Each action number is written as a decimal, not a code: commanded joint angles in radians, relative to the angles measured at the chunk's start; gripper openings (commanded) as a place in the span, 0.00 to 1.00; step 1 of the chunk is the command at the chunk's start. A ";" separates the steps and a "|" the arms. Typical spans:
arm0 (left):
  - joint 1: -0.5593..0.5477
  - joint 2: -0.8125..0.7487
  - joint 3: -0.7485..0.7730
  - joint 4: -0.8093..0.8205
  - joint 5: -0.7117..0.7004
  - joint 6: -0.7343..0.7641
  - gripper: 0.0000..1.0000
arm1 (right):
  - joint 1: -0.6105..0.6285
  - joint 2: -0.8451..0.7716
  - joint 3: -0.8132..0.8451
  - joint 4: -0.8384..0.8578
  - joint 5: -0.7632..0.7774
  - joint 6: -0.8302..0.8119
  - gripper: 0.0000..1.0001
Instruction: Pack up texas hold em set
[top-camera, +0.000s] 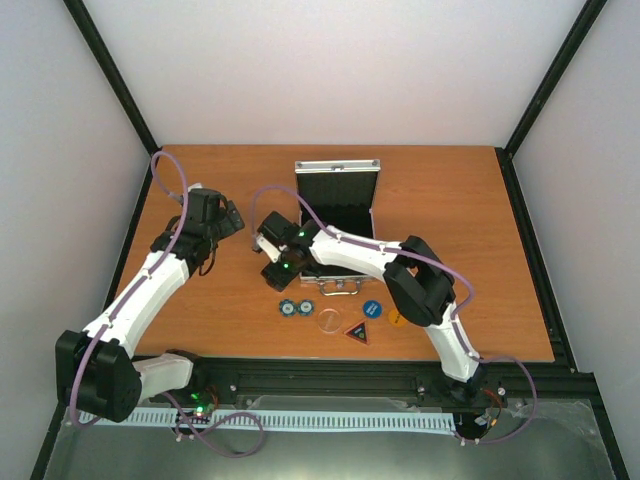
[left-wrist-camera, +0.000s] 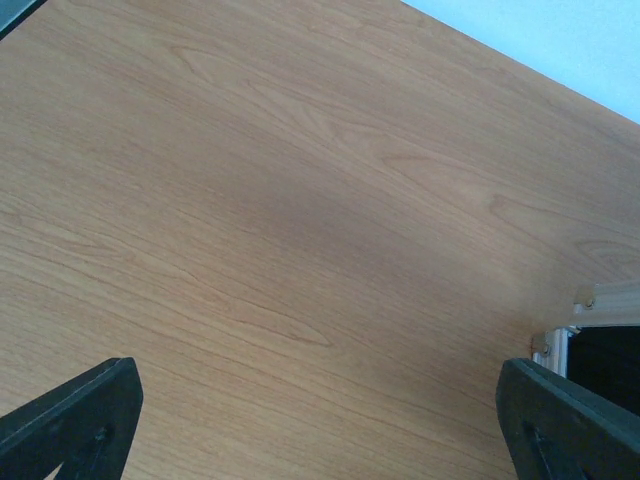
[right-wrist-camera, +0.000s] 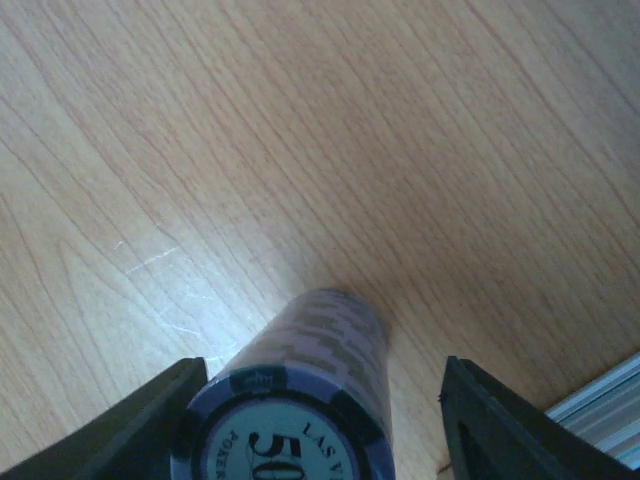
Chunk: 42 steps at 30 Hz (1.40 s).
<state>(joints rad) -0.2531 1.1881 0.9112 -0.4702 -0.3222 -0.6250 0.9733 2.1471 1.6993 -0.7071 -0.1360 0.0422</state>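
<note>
Inside the parted right claw (right-wrist-camera: 322, 400), a chip stack (right-wrist-camera: 320, 340), face half cropped; left claw (left-wrist-camera: 315, 385) wide.

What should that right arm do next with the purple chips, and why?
Probably close the right end effector a little more: the stack of purple poker chips sits between its fingers, near one but with a clear gap to the other finger, so it does not look gripped yet.

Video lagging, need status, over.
Left gripper open, over table. Right gripper open around purple chip stack, not clamped. Case open, right arm reaching across it.
</note>
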 joint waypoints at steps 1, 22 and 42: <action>0.005 -0.028 0.005 0.011 -0.021 0.017 1.00 | 0.010 0.033 0.042 -0.014 -0.004 -0.009 0.61; 0.005 -0.022 0.004 0.013 -0.023 0.016 1.00 | 0.008 -0.051 0.021 -0.007 0.044 -0.016 0.03; 0.005 -0.017 -0.009 0.036 0.014 0.011 1.00 | -0.110 -0.320 -0.192 0.243 0.326 -0.004 0.03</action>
<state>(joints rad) -0.2531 1.1759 0.9005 -0.4633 -0.3210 -0.6239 0.9001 1.8297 1.5459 -0.6079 0.0841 0.0429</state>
